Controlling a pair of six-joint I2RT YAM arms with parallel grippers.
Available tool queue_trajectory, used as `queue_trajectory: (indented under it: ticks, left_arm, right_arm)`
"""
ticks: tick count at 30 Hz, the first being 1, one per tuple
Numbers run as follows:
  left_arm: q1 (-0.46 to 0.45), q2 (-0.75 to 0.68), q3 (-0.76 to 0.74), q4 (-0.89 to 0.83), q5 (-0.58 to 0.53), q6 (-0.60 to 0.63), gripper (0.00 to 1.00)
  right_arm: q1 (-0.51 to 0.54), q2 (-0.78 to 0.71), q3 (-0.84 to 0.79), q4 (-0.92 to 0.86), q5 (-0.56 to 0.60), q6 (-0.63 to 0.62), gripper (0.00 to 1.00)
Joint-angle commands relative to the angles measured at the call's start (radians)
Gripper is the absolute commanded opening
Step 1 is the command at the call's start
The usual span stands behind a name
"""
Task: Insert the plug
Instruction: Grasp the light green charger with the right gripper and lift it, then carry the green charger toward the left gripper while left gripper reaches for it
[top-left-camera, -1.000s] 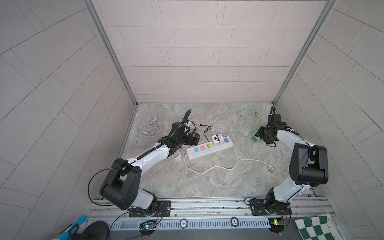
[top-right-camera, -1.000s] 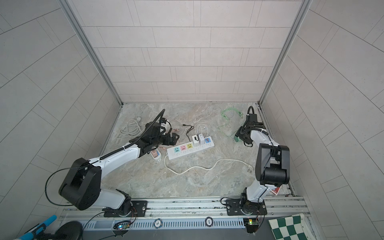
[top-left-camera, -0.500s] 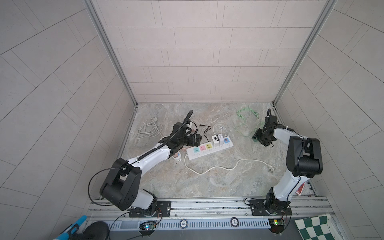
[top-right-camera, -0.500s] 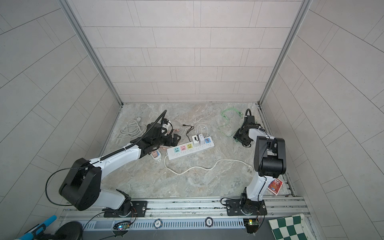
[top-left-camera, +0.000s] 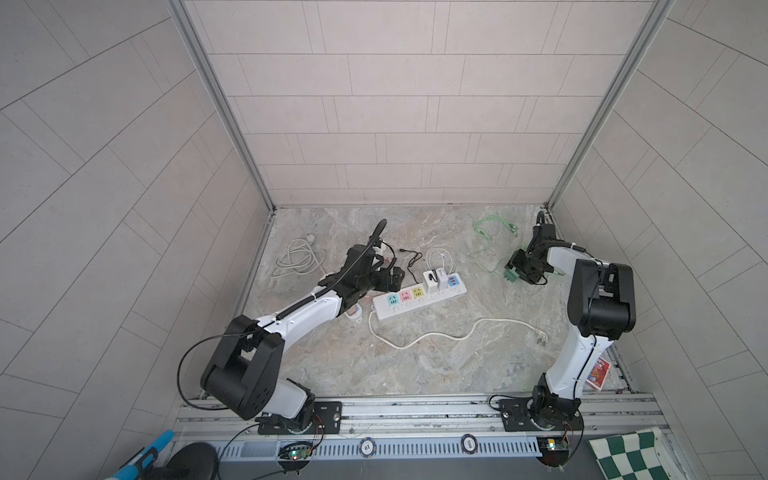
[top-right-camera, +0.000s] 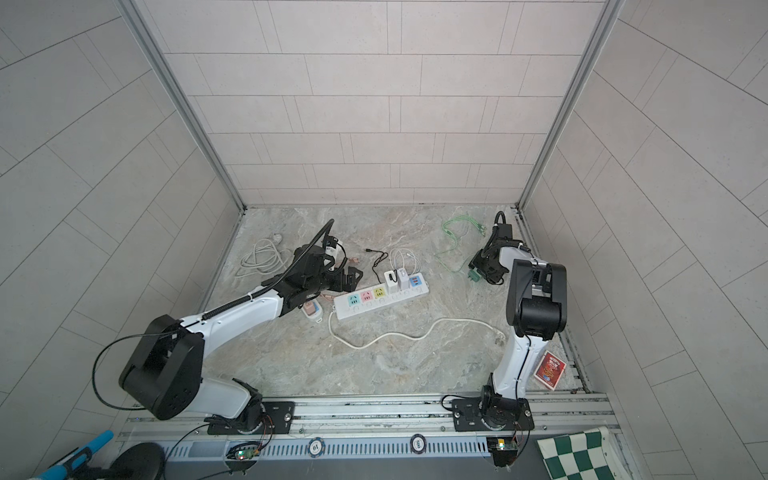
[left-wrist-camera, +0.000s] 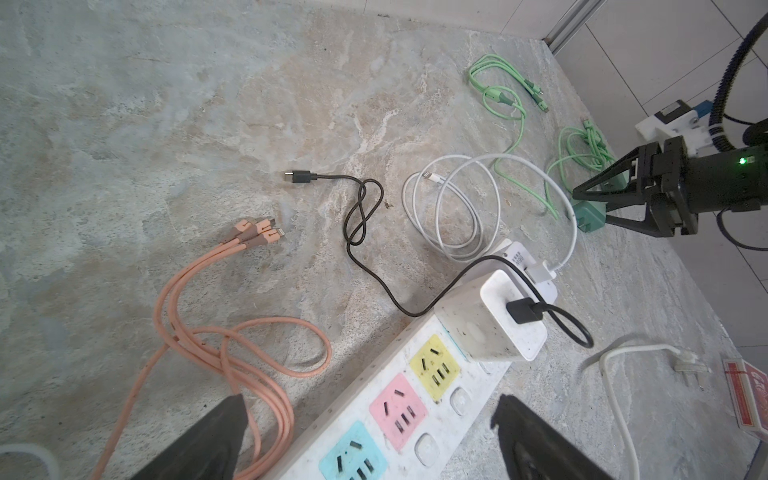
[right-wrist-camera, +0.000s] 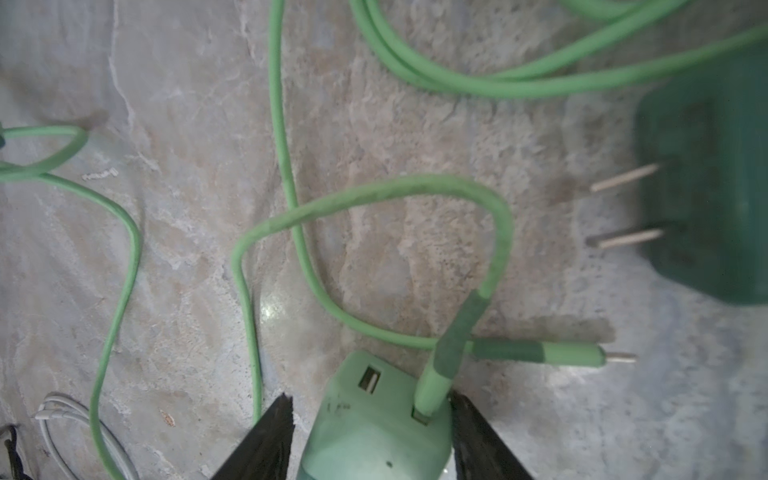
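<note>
A light green plug (right-wrist-camera: 374, 428) with a green cable in its port lies on the stone floor between the fingers of my right gripper (right-wrist-camera: 370, 415). The gripper is open: one finger stands clear of the plug, the other is close against it. A dark green plug (right-wrist-camera: 706, 187) (top-left-camera: 512, 276) lies just ahead, its two prongs bare. The white power strip (top-left-camera: 415, 307) (left-wrist-camera: 469, 399) has blue, pink and yellow sockets free, and two white chargers (left-wrist-camera: 490, 320) sit just past the yellow one. My left gripper (left-wrist-camera: 370, 401) (top-left-camera: 390, 276) hovers wide open over the pink socket.
Loose cables lie behind the strip: orange (left-wrist-camera: 199, 336), black (left-wrist-camera: 361, 208), coiled white (left-wrist-camera: 453, 208) and green (left-wrist-camera: 498, 95). The strip's own cord and plug (left-wrist-camera: 685, 365) trail toward the right arm. A red card box (top-right-camera: 549, 370) lies by the right wall.
The right gripper has slid a little to the left near the green plugs and its elbow has swung in. The left arm has hardly moved.
</note>
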Motion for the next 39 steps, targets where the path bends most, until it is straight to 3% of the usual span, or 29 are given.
queue_trajectory:
  ticks: [1, 7, 13, 16, 20, 25, 32, 39]
  left_arm:
    - [-0.008, 0.010, 0.002, 0.019, 0.006, 0.000, 1.00]
    - [-0.019, -0.018, -0.011, 0.018, -0.026, -0.005, 1.00]
    - [-0.019, -0.070, -0.027, 0.011, -0.060, -0.017, 1.00]
    - [-0.021, -0.106, -0.043, 0.027, -0.038, -0.026, 1.00]
    - [-0.022, -0.152, -0.048, 0.013, 0.045, -0.037, 1.00]
    - [-0.032, -0.210, -0.045, -0.011, 0.165, -0.049, 1.00]
    - [-0.077, -0.231, -0.045, 0.070, 0.233, -0.060, 1.00]
    - [-0.129, -0.151, -0.004, 0.114, 0.265, -0.040, 0.98]
  right_arm:
    - [-0.002, 0.016, 0.002, -0.057, 0.036, -0.028, 0.59]
    - [0.013, 0.028, 0.022, -0.087, 0.107, -0.065, 0.52]
    - [0.065, -0.018, 0.017, -0.063, 0.108, -0.111, 0.25]
    - [0.112, -0.086, 0.007, -0.025, 0.079, -0.148, 0.20]
    - [0.162, -0.188, -0.034, 0.057, -0.004, -0.146, 0.17]
    - [0.225, -0.291, -0.136, 0.256, -0.213, -0.110, 0.16]
    - [0.389, -0.370, -0.270, 0.555, -0.372, -0.028, 0.15]
    - [0.546, -0.455, -0.325, 0.677, -0.328, 0.014, 0.15]
